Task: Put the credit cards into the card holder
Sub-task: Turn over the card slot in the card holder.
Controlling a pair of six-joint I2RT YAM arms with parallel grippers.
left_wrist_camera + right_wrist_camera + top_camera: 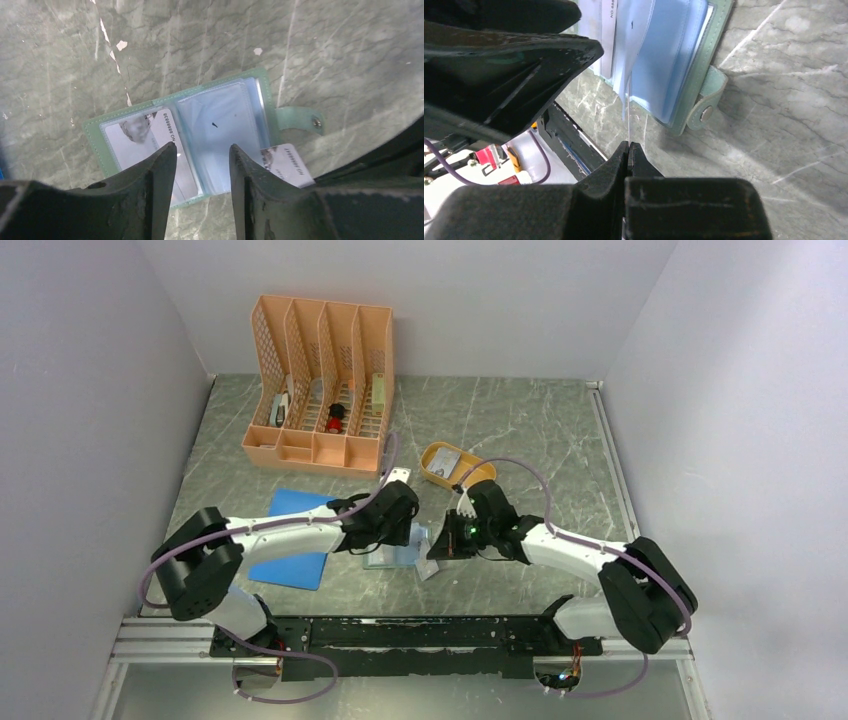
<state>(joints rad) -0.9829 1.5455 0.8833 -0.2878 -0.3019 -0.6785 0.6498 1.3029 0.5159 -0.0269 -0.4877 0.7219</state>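
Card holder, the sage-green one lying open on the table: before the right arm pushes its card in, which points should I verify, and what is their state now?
1. Sage-green folding card holder lies open, clear pockets facing up: ok.
2. Right gripper is shut on a thin pale grey-white card, seen edge-on from the right wrist: ok.
3. That card's leading edge has entered a pocket: cannot tell.
4. Left gripper, jaws open over the holder, pins it down: cannot tell.
5. Green snap-button tab lies unfolded, off the pockets: ok.
6. Another pale card sits in the left pocket: ok.
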